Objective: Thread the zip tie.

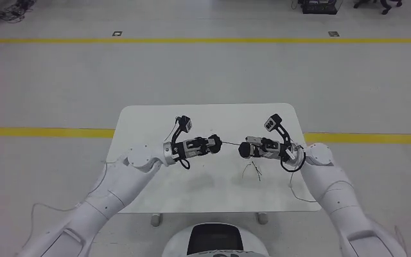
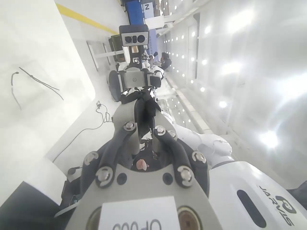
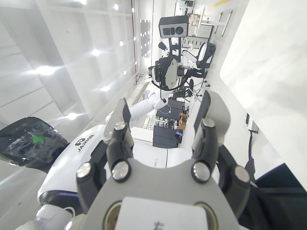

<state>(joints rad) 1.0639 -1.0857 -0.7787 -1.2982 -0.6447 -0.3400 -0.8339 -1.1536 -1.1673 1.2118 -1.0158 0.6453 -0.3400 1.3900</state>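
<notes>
Two hands face off above the table [image 1: 192,186]: left hand [image 2: 144,100] pinches the zip tie [image 1: 230,142] level (likely aiming it), right hand [image 3: 165,101] spread wide.

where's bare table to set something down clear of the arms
Bare: the far strip of the table beyond the left gripper and right gripper, and the near strip on the left gripper's side. Crowded: the middle, where the left gripper holds the zip tie toward the right one, and the loose zip ties just nearer.
</notes>
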